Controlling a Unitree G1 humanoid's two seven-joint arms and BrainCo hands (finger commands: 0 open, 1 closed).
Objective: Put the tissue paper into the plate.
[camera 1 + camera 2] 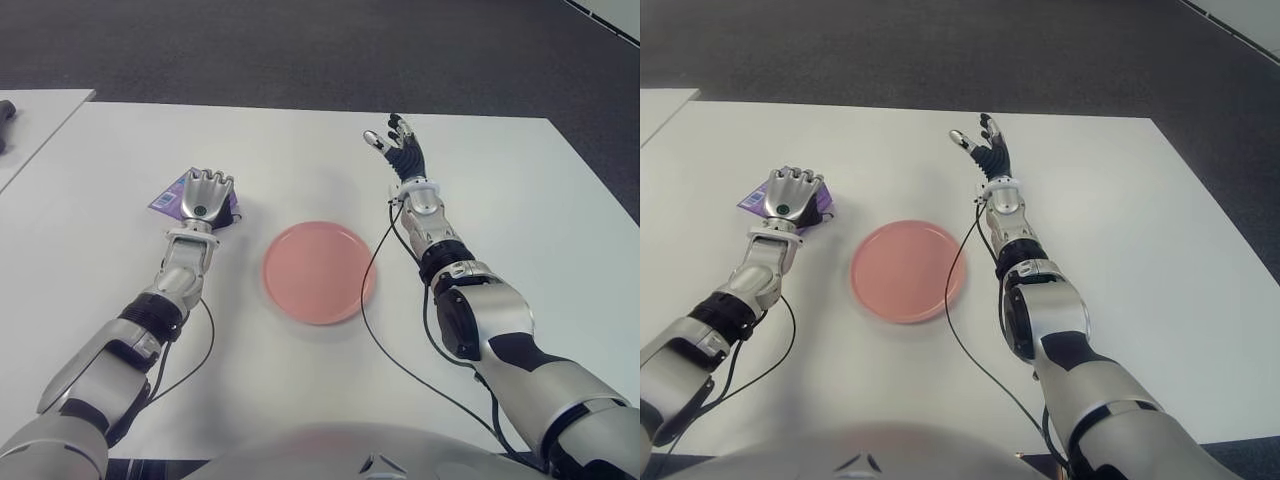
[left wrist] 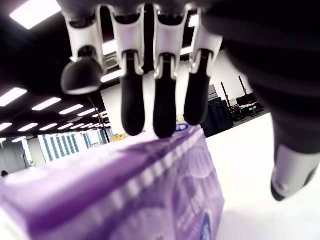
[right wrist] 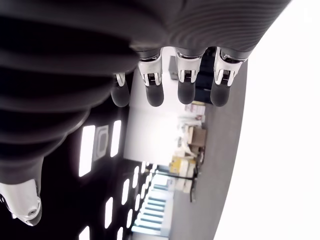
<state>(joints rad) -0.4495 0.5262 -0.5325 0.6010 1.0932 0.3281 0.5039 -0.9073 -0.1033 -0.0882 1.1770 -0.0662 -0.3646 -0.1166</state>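
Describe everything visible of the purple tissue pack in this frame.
The tissue pack is a small, flat, soft-looking purple packet with white print, lying on the white table left of the pink plate, not in it. The left hand covers most of it. In the wrist view, the fingertips hang just above its top; contact is unclear.

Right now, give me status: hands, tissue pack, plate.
Left hand over the purple tissue pack, fingers mostly closed, no grasp yet. Right hand open, idle beyond the plate. Plate bare, path clear.
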